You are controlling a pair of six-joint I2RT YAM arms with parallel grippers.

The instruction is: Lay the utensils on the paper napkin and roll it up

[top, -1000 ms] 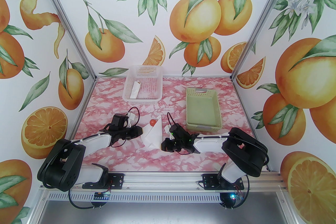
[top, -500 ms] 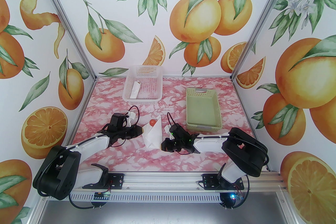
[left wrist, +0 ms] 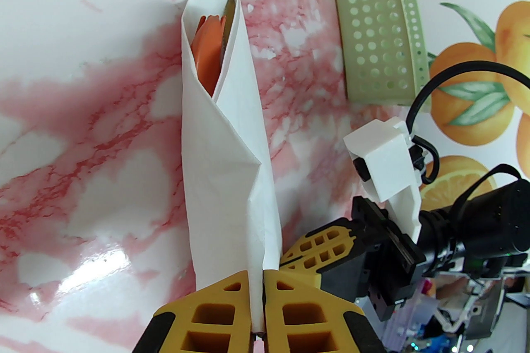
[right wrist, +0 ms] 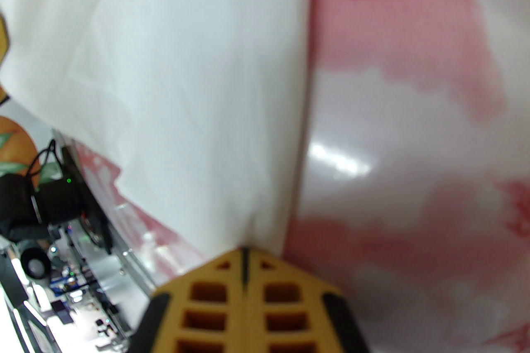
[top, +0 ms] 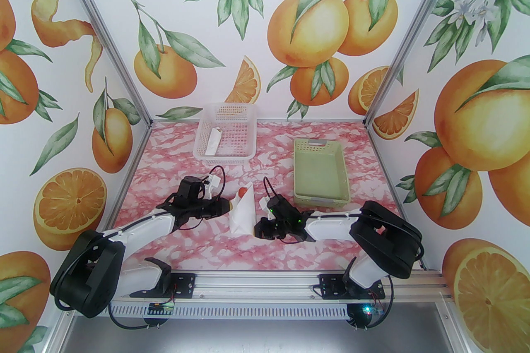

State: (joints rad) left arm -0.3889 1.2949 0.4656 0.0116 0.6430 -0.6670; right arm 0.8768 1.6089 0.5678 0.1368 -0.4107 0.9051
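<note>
**A:** Where does the paper napkin point(top: 242, 212) lie?

**B:** Mid-bench point(top: 198, 248), wound into a cone. In the overhead view its long axis runs from 6 o'clock to 12 o'clock, leaning a touch toward 1. The wide end is nearest the arms. The utensils point(top: 241, 191) show red-orange in the open mouth at the far end.

**A:** And the grippers?

**B:** The left gripper point(top: 228, 207) comes in from the roll's 9 o'clock, about midway along it. The left wrist view shows its yellow fingers point(left wrist: 238, 285) clamped on a free edge of the paper, with the sheet running between them. The right gripper point(top: 256, 228) sits at the roll's 4 o'clock, by the near end. It is closed, tips together against the napkin's lower corner. Whether paper is caught between them cannot be told.

**A:** Which arm does the next turn depend on?

**B:** Probably the left. The flap it holds lies along the roll's axis, so wrapping means carrying that edge across the cone toward 3 o'clock. The right gripper is nearer the wide end and looks placed to pin it.

**A:** The risk?

**B:** A pull along the axis, rather than across it, could slide the utensils out at 12 o'clock.
</note>
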